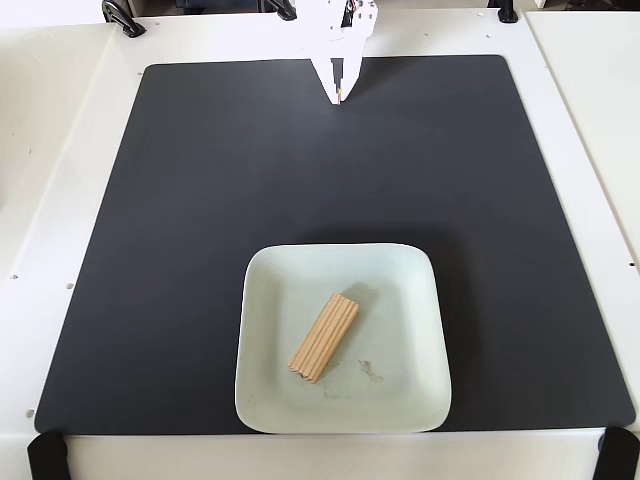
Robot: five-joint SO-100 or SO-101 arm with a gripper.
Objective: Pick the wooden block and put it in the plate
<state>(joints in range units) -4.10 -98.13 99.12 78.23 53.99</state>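
The wooden block (324, 337) is a small tan block with lengthwise grain. It lies diagonally inside the plate (415, 395), a large square pale mint dish with rounded corners near the front of the mat. My white gripper (339, 97) hangs at the top centre of the fixed view, far from the plate, above the mat's far edge. Its fingers point down and look closed together with nothing between them.
A black mat (200, 220) covers most of the white table (60, 150). Black clamps sit at the table's far edge (122, 18) and front corners (47, 455). A faint smudge (368, 368) marks the plate beside the block.
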